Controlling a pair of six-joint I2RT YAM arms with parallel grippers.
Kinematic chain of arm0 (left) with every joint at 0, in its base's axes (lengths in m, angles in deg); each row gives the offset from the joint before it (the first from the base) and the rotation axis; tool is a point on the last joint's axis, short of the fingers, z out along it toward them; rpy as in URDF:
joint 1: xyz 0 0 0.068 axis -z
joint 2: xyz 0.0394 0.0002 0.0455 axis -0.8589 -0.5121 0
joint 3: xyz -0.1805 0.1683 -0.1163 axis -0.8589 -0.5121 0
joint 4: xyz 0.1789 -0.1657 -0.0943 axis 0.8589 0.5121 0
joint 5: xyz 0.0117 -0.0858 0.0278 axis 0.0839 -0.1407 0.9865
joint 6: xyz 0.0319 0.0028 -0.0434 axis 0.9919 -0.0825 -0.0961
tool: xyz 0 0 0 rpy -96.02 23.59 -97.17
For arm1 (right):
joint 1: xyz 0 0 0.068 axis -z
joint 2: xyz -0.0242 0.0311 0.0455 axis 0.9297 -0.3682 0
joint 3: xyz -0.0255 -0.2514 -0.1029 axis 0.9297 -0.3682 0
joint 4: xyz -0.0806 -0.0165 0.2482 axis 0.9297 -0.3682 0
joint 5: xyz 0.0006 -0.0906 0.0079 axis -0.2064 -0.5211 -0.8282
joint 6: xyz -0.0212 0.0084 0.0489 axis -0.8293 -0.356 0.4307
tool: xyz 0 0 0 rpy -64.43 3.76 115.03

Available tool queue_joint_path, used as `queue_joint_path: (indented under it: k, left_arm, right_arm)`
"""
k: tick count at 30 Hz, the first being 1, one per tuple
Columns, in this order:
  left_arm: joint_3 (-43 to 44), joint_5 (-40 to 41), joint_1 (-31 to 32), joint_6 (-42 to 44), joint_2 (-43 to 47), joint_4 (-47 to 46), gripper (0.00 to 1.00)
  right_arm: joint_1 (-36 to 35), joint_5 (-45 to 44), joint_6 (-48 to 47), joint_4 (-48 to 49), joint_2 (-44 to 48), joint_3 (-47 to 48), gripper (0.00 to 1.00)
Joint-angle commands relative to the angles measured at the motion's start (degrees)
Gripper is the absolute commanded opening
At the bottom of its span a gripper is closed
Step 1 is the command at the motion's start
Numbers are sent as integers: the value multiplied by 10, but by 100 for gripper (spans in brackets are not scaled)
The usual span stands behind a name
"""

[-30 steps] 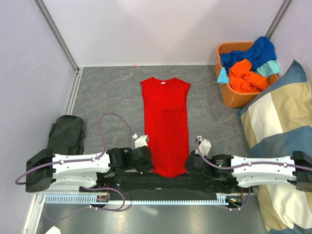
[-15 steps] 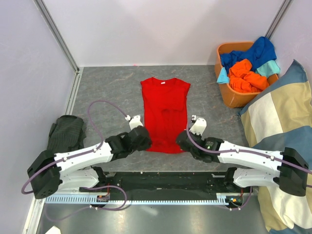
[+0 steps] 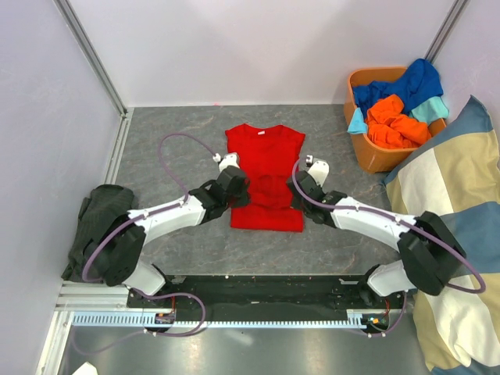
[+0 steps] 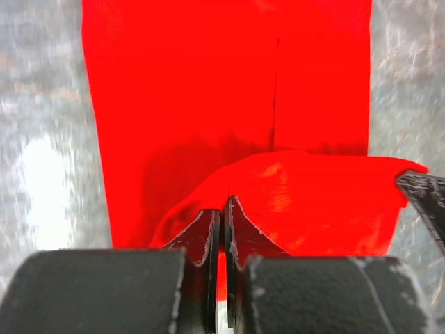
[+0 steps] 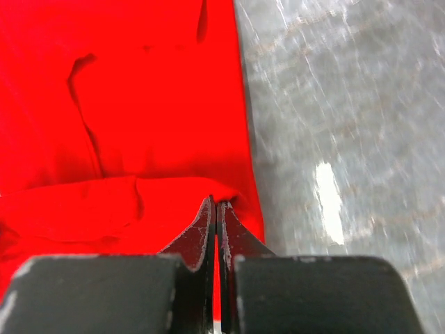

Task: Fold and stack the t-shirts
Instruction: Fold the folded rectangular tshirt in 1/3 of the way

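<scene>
- Table (image 3: 172, 148): grey mottled top. Only the top cam shows all of it; the wrist cams catch just blurred strips beside the cloth.
- Checked cushion (image 3: 445, 187): blue/beige, at the right edge, top cam only.
- Red t-shirt (image 3: 266, 156): mid-table, neck at the far end, lying flat. Top cam shows its near part doubled up onto the body. Left wrist cam (image 4: 208, 90) shows the raised fold bulging over the flat layer, w/ a shadow under it. Right wrist cam (image 5: 125, 104) shows creases and the shirt's right edge against the table.
- Basket (image 3: 380, 160): orange, far right corner, holding an orange shirt (image 3: 394, 121), blue shirt (image 3: 410, 82) and teal shirt (image 3: 431, 108) in a heap. Top cam only.
- Dark cloth (image 3: 105, 215): bunched at the left edge, well apart from the red t-shirt.
- My left gripper (image 3: 238, 191): at the shirt's left edge. Top cam hides the tips; the wrist cam (image 4: 222, 205) shows the fingers pressed together, pinching red fabric.
- My right gripper (image 3: 301, 191): at the right edge. Its wrist cam (image 5: 214, 205) shows the jaws clamped on the fold, a red sliver between them.
</scene>
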Motion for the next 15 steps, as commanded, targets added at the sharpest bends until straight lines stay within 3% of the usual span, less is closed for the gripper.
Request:
queue_joint_path:
  k: [1,15]
  left_arm:
    - [39,-21,-29,52,-19,-40,2]
    - [41,-47,-83,71,-40,-48,2]
  right_arm:
    - [24,32,-48,58,-37,51,0]
    - [77,71,-80,80,-117,117,0]
